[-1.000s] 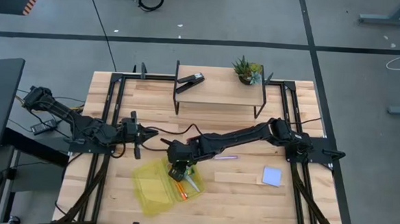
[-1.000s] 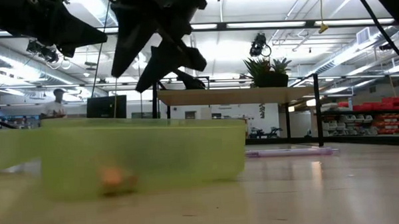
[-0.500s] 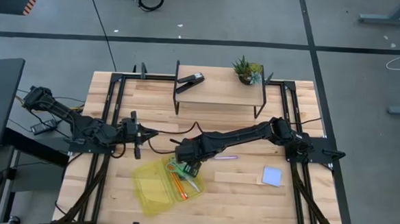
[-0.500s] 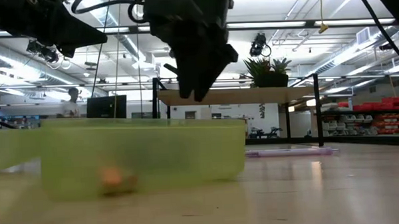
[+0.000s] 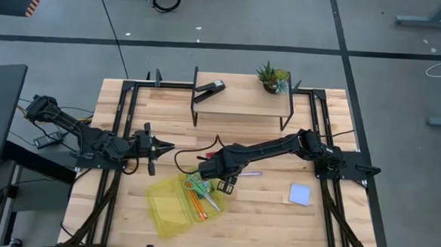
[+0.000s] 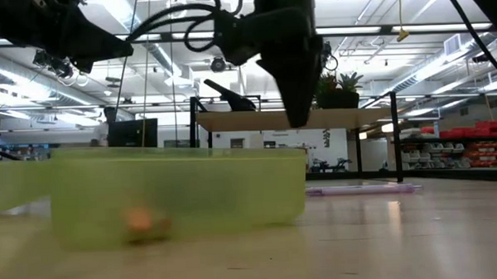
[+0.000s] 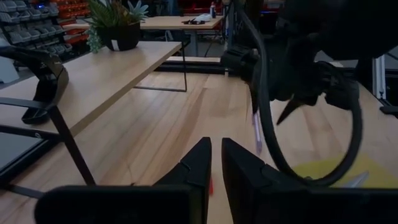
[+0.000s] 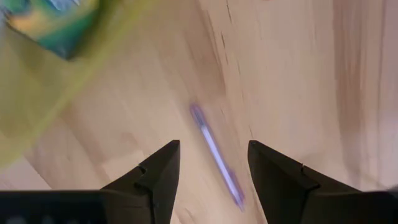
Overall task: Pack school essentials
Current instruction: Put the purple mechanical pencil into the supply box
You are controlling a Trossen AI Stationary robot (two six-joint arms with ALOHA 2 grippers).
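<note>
High view: right gripper (image 5: 227, 186) shifted off the yellow-green box (image 5: 177, 203) toward the purple pen (image 5: 250, 173) — fingers apart, empty; green-handled scissors (image 5: 196, 187) and orange pencil (image 5: 196, 206) behind, boxed.

Bright overhead strip lights, glare in the low view, motion-blurred purple pen (image 8: 214, 155)

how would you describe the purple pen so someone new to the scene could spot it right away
Start at the raised wooden shelf at the table's back edge and come toward the front, past the right arm. The purple pen lies flat on bare wood, outside the yellow-green box; it is thin, while the blue notepad is square.
</note>
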